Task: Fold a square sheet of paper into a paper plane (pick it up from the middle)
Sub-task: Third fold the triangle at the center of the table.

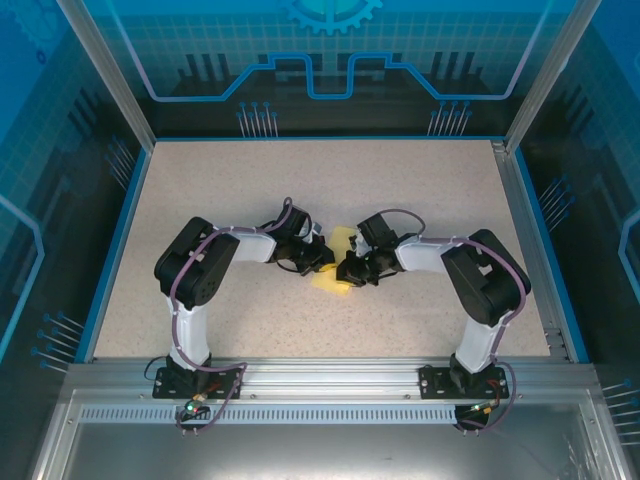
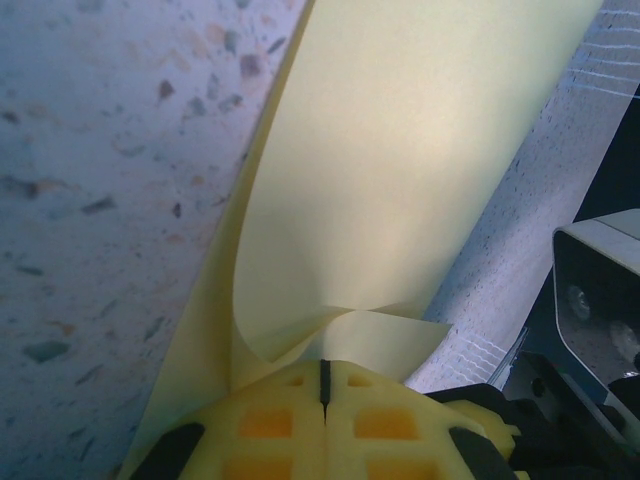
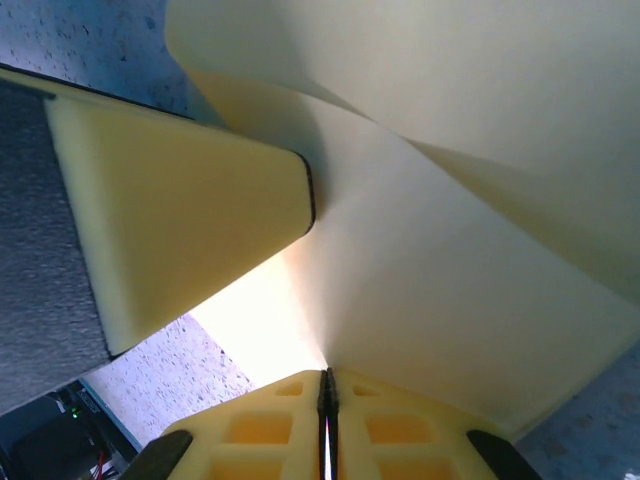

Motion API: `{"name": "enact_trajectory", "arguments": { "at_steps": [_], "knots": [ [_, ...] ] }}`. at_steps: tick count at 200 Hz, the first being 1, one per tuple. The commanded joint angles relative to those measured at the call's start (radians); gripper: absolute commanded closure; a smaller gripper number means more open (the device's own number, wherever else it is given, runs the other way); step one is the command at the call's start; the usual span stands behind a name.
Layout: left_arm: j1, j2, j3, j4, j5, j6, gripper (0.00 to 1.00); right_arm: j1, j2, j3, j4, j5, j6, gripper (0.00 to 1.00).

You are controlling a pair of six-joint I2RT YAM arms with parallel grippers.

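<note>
Grip: left gripper (image 2: pixel 323 372) clamped on the square sheet of paper (image 1: pixel 344 240), right gripper slightly open at it | Place: centre of top view, between them | Risk: I fear a tear or slip if my arms pull apart.

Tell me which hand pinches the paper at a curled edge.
The left hand: the square sheet of paper curls over just where it is pinched. At the right hand the sheet is not pinched.

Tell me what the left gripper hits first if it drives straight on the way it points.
The square sheet of paper it is shut on, which runs straight ahead of the left gripper. Past it, seen from above, the right gripper sits close opposite and is probably next; depth is unclear.
</note>
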Motion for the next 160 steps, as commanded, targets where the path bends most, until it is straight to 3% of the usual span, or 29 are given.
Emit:
{"name": "enact_trajectory", "arguments": {
  "at_steps": [1,160],
  "knots": [
    [-0.008,0.019,-0.027,-0.059,-0.048,0.010,1.00,0.009,0.018,-0.035,-0.035,-0.019,-0.013,0.89],
    [-0.008,0.020,-0.034,-0.056,-0.059,-0.006,1.00,0.032,-0.076,-0.122,-0.064,-0.033,-0.029,0.87]
  ]
}}
